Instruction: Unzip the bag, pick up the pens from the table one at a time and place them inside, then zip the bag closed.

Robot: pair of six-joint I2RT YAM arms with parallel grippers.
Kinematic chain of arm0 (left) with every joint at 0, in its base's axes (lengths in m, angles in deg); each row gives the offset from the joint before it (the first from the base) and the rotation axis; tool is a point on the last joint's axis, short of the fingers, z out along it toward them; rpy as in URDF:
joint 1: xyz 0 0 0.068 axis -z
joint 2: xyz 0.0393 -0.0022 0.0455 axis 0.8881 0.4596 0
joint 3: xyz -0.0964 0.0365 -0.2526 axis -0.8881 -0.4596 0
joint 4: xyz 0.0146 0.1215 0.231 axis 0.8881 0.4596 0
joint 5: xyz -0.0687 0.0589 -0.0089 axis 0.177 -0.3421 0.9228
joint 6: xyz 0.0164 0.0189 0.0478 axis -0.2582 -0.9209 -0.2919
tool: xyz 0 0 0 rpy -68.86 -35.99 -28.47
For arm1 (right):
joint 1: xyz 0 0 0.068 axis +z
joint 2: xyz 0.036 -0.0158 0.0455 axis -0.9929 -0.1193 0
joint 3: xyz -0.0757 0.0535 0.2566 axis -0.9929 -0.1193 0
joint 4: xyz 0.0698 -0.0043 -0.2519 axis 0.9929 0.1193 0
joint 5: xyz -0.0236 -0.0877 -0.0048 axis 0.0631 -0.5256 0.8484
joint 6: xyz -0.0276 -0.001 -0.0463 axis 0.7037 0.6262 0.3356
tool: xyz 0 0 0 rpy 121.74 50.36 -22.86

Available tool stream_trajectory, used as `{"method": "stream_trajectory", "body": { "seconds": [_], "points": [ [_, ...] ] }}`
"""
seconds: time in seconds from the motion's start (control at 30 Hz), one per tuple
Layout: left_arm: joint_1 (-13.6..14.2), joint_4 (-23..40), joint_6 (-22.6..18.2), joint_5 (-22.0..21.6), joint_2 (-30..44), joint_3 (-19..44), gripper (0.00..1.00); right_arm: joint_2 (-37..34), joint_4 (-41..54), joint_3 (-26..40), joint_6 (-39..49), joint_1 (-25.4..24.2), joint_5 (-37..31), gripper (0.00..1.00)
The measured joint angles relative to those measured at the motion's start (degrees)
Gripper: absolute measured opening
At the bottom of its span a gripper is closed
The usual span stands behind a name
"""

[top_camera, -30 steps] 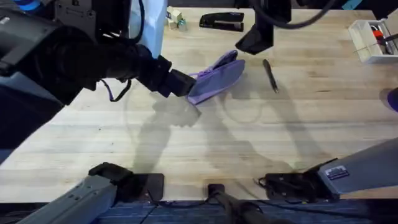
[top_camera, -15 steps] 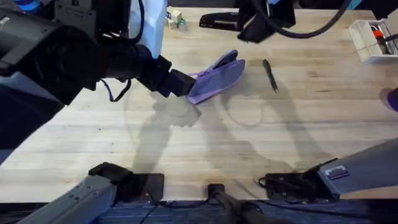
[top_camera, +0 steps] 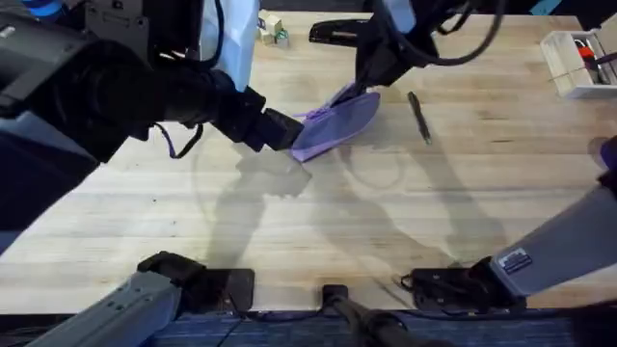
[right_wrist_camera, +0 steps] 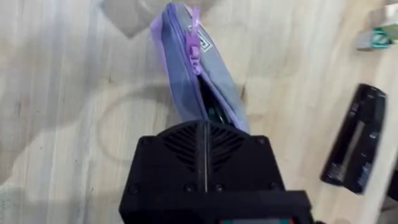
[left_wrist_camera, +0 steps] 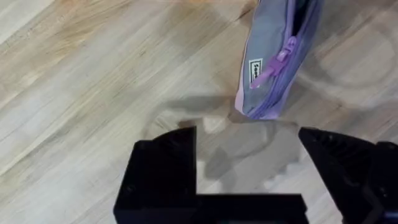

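Beside the bag [top_camera: 337, 120] lie pen [top_camera: 418, 117] and stapler [right_wrist_camera: 356, 149].

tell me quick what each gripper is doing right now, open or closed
Left gripper: open, holding nothing, beside the end of the lilac fabric pencil pouch.
Right gripper: closed, over the pouch's far end; whether it grips anything cannot be told.

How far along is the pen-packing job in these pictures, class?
Done: the bag zip looks largely open, dark inside showing. In hand: the right tool, shut, sits over the bag's far end; the left tool, open, waits at its other end without touching. Left: the pen lies on the table; packing and zipping remain.
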Motion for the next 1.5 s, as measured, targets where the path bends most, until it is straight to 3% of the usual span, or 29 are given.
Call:
{"method": "stream_trajectory", "body": {
  "seconds": [0.57, 0.87, 0.93, 1.1, 1.13, 1.5],
  "points": [
    [0.0, 0.0, 0.0, 0.0, 0.0, 0.0, 0.993, -15.4, -4.5, 0.1, 3.0, 0.2, 1.6, 0.033],
    [0.0, 0.0, 0.0, 0.0, 0.0, 0.0, 0.994, -18.3, -5.3, 0.2, 3.0, 1.0, 2.0, 0.046],
    [0.0, 0.0, 0.0, 0.0, 0.0, 0.0, 0.994, -18.3, -5.3, 0.2, 3.0, 1.0, 2.0, 0.130],
    [0.0, 0.0, 0.0, 0.0, 0.0, 0.0, 0.993, -18.3, -5.9, 0.2, 3.0, 1.0, 0.9, 0.864],
    [0.0, 0.0, 0.0, 0.0, 0.0, 0.0, 0.993, -18.3, -6.4, 0.3, 3.2, 1.0, 0.7, 0.958],
    [0.0, 0.0, 0.0, 0.0, 0.0, 0.0, 0.993, -18.3, -6.0, 0.6, 3.2, 1.0, 0.4, 0.996]
  ]
}}
